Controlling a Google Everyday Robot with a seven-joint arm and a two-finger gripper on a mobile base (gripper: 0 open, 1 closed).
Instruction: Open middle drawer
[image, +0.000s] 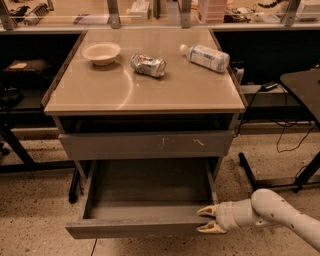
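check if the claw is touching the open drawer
Cannot tell. In the camera view the claw sits at the right end of the open drawer, overlapping its front edge, but neither contact nor a gap shows plainly.

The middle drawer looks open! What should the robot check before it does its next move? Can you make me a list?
1. Middle drawer stands open: ok, its grey inside shows.
2. Gripper is in place: ok, it sits at the drawer's front right corner.
3. Gripper has let go of the drawer front: cannot tell.
4. Bowl, can and bottle are safe on the tabletop: ok, all three sit near the back, away from the front edge.
5. The arm is out of the drawer's way: no, it reaches in from the right to the drawer's front edge.
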